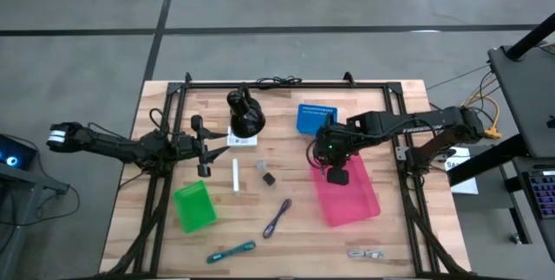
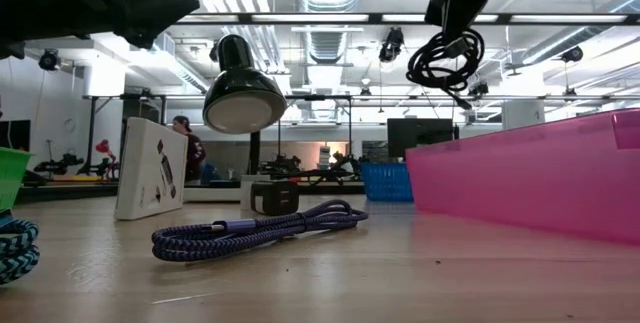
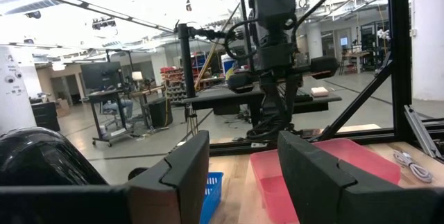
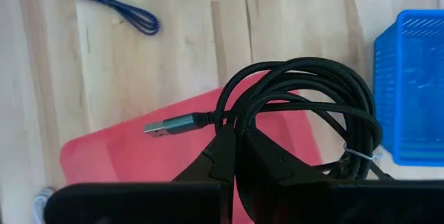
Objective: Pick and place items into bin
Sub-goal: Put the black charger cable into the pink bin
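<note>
High view: wooden table [image 1: 286, 232], grey floor, right jaws [image 1: 336, 172] clamping black coiled cable [image 1: 338, 176] over pink bin [image 1: 360, 206], left jaws [image 1: 205, 148] parted.

The right arm is stretched in from the table's right side, wrist bent downward, with the right gripper [image 1: 336, 166] held raised above the table surface; its fingers [image 4: 229, 156] are seen pressed together around a black coiled cable [image 4: 305, 106], which hangs from them clear of the table. The left arm is extended in from the left edge, lying low and roughly level, with the left gripper [image 1: 205, 147] pointed toward the table's middle, fingers [image 3: 187, 172] parted, nothing seen between them.
</note>
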You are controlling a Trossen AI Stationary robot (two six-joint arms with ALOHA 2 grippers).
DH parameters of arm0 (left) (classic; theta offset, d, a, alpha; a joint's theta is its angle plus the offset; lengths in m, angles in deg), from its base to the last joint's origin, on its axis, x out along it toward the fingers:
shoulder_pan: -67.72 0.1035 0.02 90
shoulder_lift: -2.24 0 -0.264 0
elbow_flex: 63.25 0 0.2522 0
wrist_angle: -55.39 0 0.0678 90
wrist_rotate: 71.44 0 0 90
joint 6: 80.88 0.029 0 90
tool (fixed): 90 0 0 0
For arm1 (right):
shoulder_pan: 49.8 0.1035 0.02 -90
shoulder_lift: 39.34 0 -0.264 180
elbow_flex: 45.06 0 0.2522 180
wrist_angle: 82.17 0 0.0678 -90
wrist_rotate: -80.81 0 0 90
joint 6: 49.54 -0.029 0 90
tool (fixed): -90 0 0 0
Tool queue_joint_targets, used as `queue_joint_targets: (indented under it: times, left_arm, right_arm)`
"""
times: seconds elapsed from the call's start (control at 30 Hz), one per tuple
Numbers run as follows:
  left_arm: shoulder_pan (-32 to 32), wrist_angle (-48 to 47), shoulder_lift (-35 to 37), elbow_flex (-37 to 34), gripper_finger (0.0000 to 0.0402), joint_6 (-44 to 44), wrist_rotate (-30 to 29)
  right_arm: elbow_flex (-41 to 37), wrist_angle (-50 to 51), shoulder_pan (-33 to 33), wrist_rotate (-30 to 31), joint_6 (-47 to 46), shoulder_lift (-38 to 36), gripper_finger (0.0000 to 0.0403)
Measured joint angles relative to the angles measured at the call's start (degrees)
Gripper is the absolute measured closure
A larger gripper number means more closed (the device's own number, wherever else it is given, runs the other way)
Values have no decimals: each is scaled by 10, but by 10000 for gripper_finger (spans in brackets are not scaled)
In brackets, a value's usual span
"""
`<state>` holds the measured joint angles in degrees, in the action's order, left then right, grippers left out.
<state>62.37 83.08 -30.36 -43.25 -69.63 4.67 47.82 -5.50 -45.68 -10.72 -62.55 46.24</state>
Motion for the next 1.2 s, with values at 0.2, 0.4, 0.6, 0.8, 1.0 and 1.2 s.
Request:
queue_joint_targets:
  times: [0.2, 0.4, 0.6, 0.8, 1.0, 1.2]
  left_arm:
    - [0, 0, 0, 0, 244, 0, 0]
    - [0, 0, 0, 0, 244, 0, 0]
    - [0, 0, 0, 0, 244, 0, 0]
    - [0, 0, 0, 0, 244, 0, 0]
    - [0, 0, 0, 0, 244, 2, 0]
    - [0, 0, 0, 0, 244, 26, 0]
  right_arm:
    - [0, 7, 22, 0, -36, 0, 394]
    - [-4, 13, 43, 0, -72, 0, 394]
    - [-13, 13, 62, 0, -104, 0, 394]
    - [-34, 13, 70, 2, -158, 0, 394]
    - [-59, 13, 70, 6, -226, 0, 394]
    - [-89, 11, 70, 65, -312, 0, 394]
